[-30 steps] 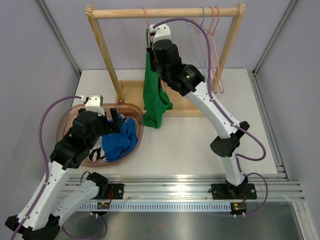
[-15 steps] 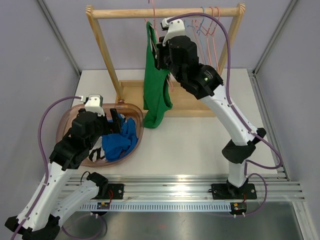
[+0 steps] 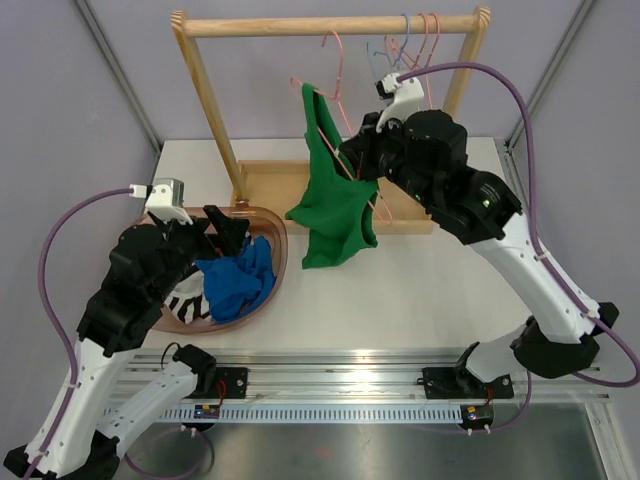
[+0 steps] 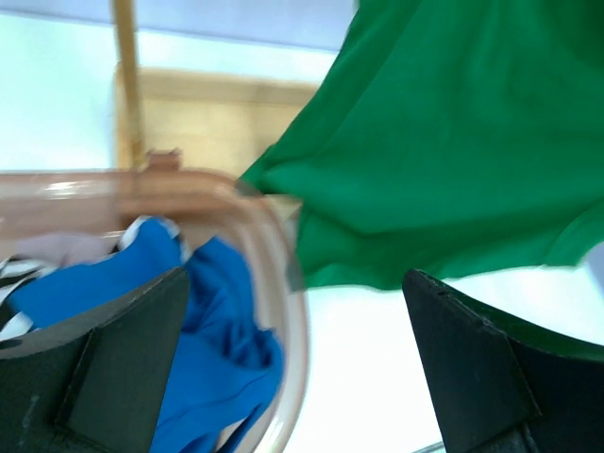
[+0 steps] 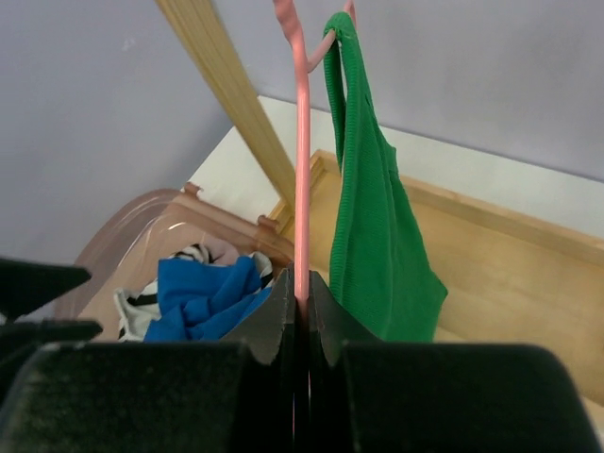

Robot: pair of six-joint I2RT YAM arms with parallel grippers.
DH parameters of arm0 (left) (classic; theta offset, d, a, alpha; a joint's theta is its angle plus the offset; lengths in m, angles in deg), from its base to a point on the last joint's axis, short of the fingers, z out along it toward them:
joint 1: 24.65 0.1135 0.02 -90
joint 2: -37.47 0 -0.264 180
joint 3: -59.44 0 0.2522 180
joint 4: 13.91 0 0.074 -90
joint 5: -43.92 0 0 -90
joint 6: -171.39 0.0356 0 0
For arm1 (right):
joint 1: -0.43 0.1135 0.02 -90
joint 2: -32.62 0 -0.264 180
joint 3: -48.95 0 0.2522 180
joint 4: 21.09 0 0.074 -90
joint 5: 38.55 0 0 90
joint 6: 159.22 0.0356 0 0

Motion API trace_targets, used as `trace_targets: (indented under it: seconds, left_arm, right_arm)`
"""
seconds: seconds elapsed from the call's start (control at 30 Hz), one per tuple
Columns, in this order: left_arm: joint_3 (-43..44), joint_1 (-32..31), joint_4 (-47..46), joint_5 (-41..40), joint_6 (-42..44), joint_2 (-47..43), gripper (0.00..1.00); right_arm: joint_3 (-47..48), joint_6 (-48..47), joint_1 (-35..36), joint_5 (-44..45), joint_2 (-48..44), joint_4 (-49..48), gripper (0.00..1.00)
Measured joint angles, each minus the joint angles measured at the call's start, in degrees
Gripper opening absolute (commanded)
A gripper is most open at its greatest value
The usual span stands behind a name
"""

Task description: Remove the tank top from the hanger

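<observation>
Green knit tank top (image 3: 335, 205) dangling from a pink wire hanger (image 5: 302, 170)
Left gripper (image 4: 297, 321) gapes empty by the brown plastic basket (image 4: 113, 189); tank top hangs above mid-table, light and floppy, probably best pinched at its loose hem; right gripper (image 5: 302, 304) clamps the hanger.

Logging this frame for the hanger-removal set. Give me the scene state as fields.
right gripper: shut on the pink hanger
tank top: green, on the pink hanger, one strap hooked over a hanger end, body hanging free
hanger hook: close to the rail; cannot tell if it is off
left gripper: open, empty, above the basket, facing the tank top
basket contents: blue garment, striped item
task status: tank top not yet off the hanger
</observation>
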Motion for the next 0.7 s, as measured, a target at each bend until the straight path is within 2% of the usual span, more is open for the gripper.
trace_targets:
  seconds: [0.13, 0.27, 0.47, 0.57, 0.7]
  left_arm:
    - [4.3, -0.6, -4.1, 3.2, -2.1, 4.3, 0.99]
    - [9.4, -4.2, -7.0, 4.2, -2.0, 10.0, 0.99]
    - [18.0, -14.2, -11.1, 3.6, 3.7, 18.6, 0.99]
    - [20.1, -19.7, -12.9, 2.2, 7.5, 21.0, 0.99]
    - [20.7, -24.0, -15.9, -0.8, 11.7, 23.8, 0.96]
  right_arm:
    - [-7.6, 2.3, 0.0, -3.8, -7.3, 0.2, 0.00]
    - [-13.1, 4.4, -0.1, -7.5, -13.9, 1.2, 0.00]
    - [-17.8, 7.3, -0.1, -12.7, -23.1, 3.5, 0.00]
    - [-18.1, 8.0, -0.1, -14.1, -25.8, 5.4, 0.00]
    - [-18.5, 9.2, -0.1, -16.6, -28.5, 7.3, 0.00]
